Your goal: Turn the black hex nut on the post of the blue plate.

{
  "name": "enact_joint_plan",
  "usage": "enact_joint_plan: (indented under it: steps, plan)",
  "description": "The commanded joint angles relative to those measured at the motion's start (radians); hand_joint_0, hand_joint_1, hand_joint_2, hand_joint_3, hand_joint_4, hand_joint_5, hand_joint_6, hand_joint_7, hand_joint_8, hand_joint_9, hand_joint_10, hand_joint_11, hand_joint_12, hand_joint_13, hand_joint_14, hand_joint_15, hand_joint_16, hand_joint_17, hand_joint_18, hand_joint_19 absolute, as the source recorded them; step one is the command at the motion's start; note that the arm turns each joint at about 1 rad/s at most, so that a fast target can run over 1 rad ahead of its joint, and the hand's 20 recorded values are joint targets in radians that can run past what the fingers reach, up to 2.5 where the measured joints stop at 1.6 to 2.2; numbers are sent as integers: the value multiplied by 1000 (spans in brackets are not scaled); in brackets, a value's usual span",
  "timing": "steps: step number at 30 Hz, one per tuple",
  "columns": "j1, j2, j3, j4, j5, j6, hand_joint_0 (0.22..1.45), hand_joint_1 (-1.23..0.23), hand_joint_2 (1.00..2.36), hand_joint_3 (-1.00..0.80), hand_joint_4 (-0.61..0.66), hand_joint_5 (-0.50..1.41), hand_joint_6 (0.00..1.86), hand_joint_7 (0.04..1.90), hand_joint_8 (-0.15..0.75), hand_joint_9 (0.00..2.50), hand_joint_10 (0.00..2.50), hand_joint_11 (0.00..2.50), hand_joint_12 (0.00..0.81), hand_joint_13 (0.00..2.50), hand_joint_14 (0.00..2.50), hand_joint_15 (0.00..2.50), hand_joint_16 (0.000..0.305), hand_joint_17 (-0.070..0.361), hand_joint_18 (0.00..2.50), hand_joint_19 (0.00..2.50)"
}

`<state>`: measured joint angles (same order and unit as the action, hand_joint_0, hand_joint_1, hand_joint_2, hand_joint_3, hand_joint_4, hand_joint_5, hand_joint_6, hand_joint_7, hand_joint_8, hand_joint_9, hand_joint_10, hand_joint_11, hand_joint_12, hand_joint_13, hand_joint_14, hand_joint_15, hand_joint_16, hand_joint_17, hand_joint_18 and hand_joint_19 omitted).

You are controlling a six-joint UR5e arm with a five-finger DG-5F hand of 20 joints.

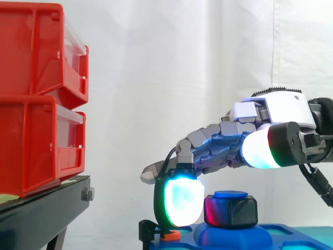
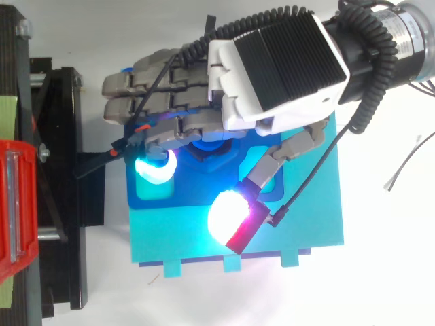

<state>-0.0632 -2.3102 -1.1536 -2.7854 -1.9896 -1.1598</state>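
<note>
The black nut (image 1: 237, 211) sits on its post (image 1: 230, 194) on the blue plate (image 1: 291, 234), not yet gripped; the hand (image 1: 270, 112) hangs over it, fingers loosely bent and holding nothing, one fingertip (image 1: 182, 202) just beside the nut, thumb (image 2: 228, 214) well clear; next, I judge, the thumb must close in for a pinch.

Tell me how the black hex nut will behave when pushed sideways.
The nut sits round a blue post on the plate, so it should turn rather than slide or tip. Its flat sides probably give the fingers purchase. It looks matt and rough, so likely not slippery.
</note>
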Motion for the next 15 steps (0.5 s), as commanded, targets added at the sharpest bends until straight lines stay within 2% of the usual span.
enact_joint_plan:
  steps: [1, 15]
  plan:
    - [-1, 0, 0, 0, 0, 0, 489, -239, 1000, -500, 308, -196, 504, 1005, 263, 240, 0, 0, 368, 244, 3, 100, 52, 116, 209, 307]
    - [-12, 0, -2, 3, -3, 2, 489, -240, 1000, -500, 314, -195, 504, 1000, 263, 241, 0, 0, 369, 248, 3, 97, 52, 116, 210, 312]
